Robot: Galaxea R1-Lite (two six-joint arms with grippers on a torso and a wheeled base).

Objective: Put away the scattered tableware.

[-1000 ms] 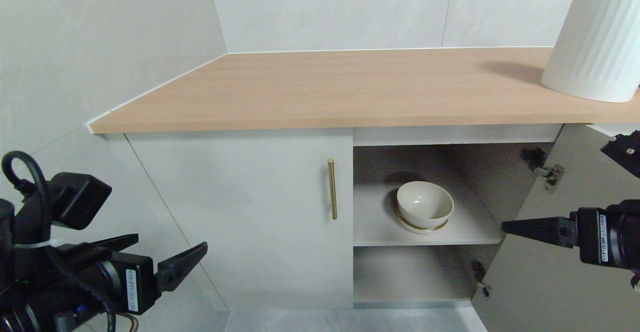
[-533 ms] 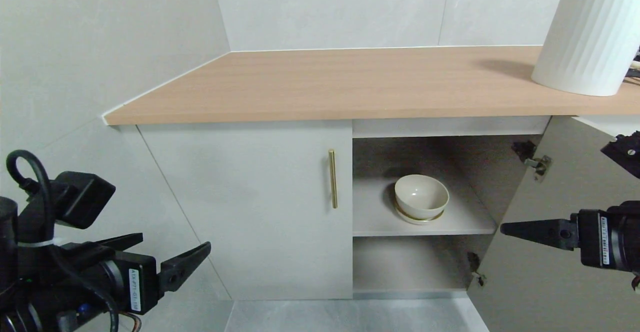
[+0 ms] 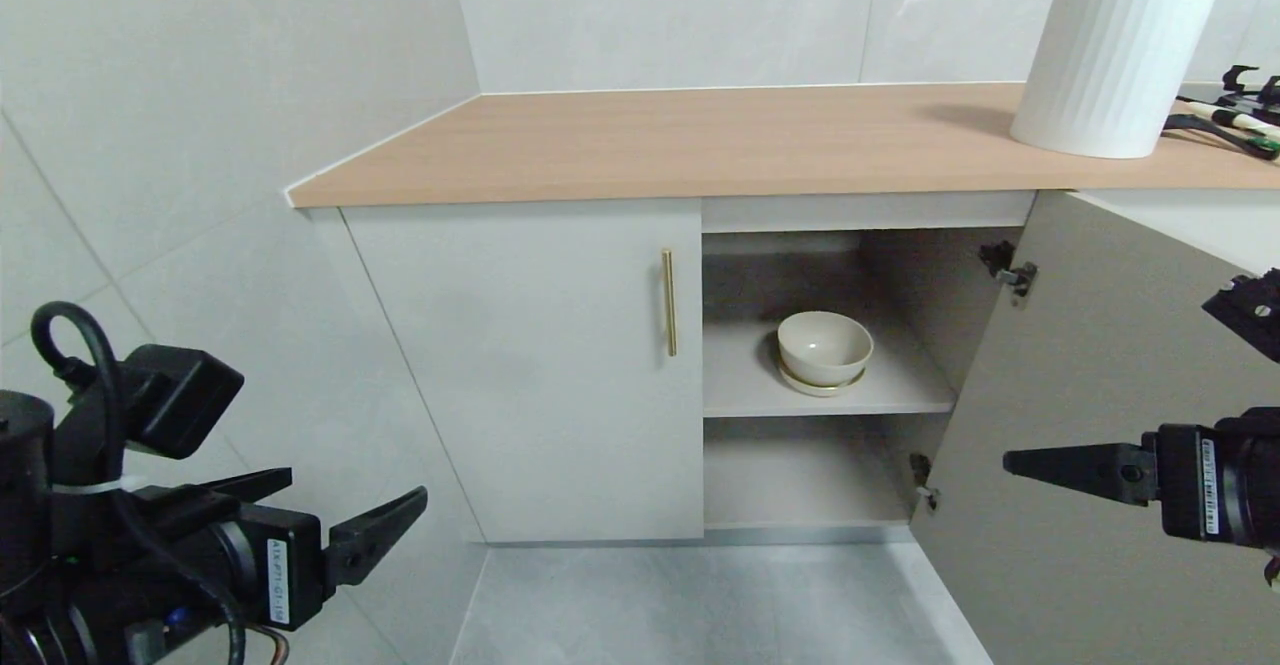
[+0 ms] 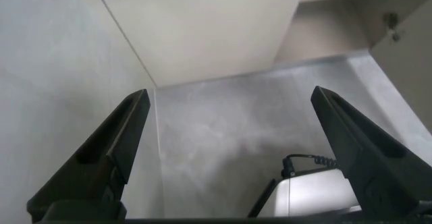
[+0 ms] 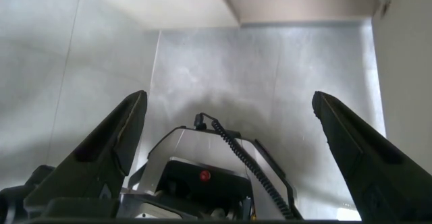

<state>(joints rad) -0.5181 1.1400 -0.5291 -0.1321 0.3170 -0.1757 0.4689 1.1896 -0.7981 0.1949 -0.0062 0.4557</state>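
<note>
My left gripper [image 3: 335, 510] hangs low, its fingers spread wide. My right gripper [image 3: 1035, 464] is spread too, in front of the open cabinet door [image 3: 1080, 365]. On the upper shelf [image 3: 900, 390] inside, a cream bowl [image 3: 825, 345] sits on a gold-rimmed plate [image 3: 820, 385]. The stickers [image 3: 278, 580] on my wrists carry print too small to read.

bowl [image 3: 825, 343] 1 | plate [image 3: 822, 390] 1 | white cylinder [image 3: 1115, 55] 1 | handle [image 3: 668, 302] 1

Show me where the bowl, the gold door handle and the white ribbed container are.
bowl [image 3: 822, 337], head view, on its inner surface.
gold door handle [image 3: 668, 302], head view, middle of the bar.
white ribbed container [image 3: 1115, 55], head view, on its ribbed side wall.
</note>
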